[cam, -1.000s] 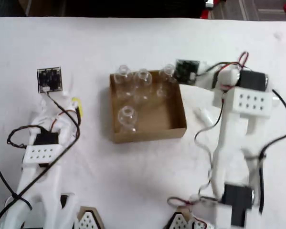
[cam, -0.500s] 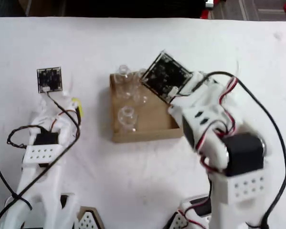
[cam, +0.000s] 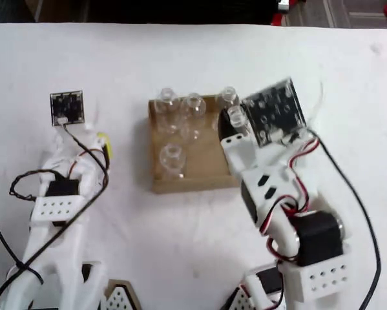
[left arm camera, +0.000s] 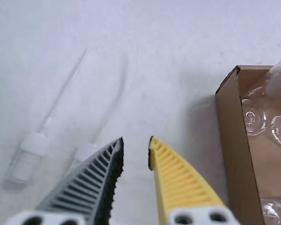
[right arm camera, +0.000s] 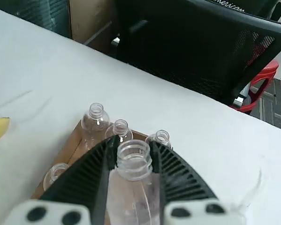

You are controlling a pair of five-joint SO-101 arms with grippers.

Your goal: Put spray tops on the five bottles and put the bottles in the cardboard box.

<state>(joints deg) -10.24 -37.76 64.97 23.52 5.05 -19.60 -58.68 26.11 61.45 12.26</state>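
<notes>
Bottle (right arm camera: 132, 161) stands neck-gripped in the right claw (right arm camera: 132, 143) over the cardboard box (cam: 196, 183), left claw (left arm camera: 135, 147) parted.

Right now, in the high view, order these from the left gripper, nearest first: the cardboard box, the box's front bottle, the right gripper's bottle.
1. cardboard box, its left wall facing the left gripper.
2. front bottle, inside the box.
3. held bottle, in the right gripper, box's right side.

Four bottles (cam: 172, 156) stand in the cardboard box (cam: 199, 179); two spray tops (left arm camera: 30, 152) lie beside the left tool (left arm camera: 135, 143).
</notes>
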